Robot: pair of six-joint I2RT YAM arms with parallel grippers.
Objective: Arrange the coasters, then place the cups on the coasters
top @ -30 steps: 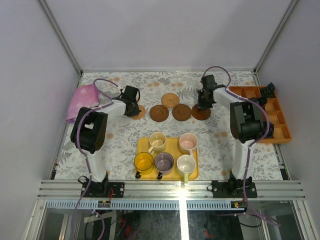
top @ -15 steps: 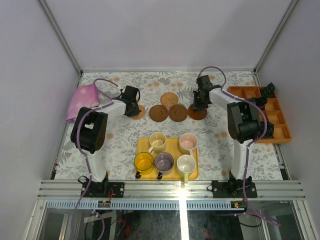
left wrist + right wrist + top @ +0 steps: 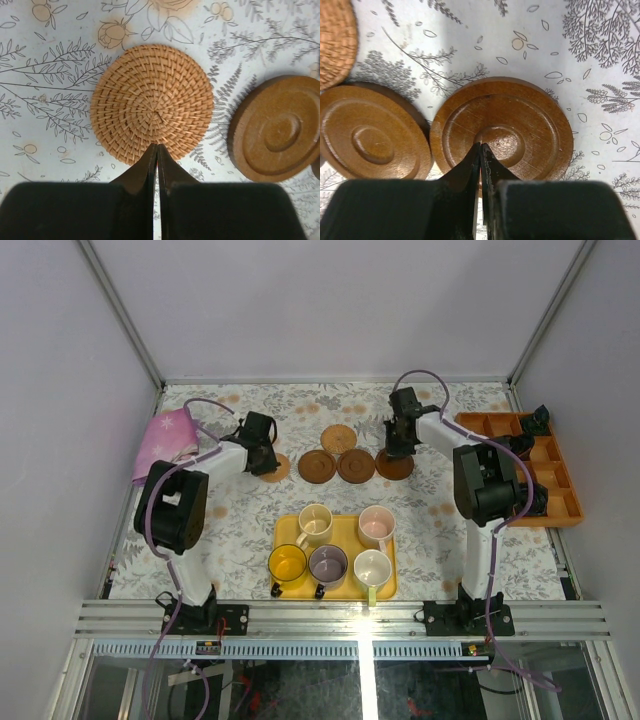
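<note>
- Reaching toward the tabletop's far edge, the left arm points its left fingers [image 3: 145,167] downward. They are clenched and empty, tips at the woven coaster's [image 3: 152,102] rim, probably to slide it into line.
- Five cups [image 3: 328,563] wait on the yellow tray [image 3: 283,532] by the near edge.
- Equally outstretched, the right fingers [image 3: 470,167], pressed together, rest on a dark wooden coaster [image 3: 520,120], likely to nudge it.

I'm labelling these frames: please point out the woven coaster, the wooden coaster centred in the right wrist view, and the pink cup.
woven coaster [image 3: 152,102]: left wrist view, centre of the weave.
wooden coaster [image 3: 509,140]: right wrist view, its central recess.
pink cup [image 3: 376,525]: top external view, inside its bowl.
</note>
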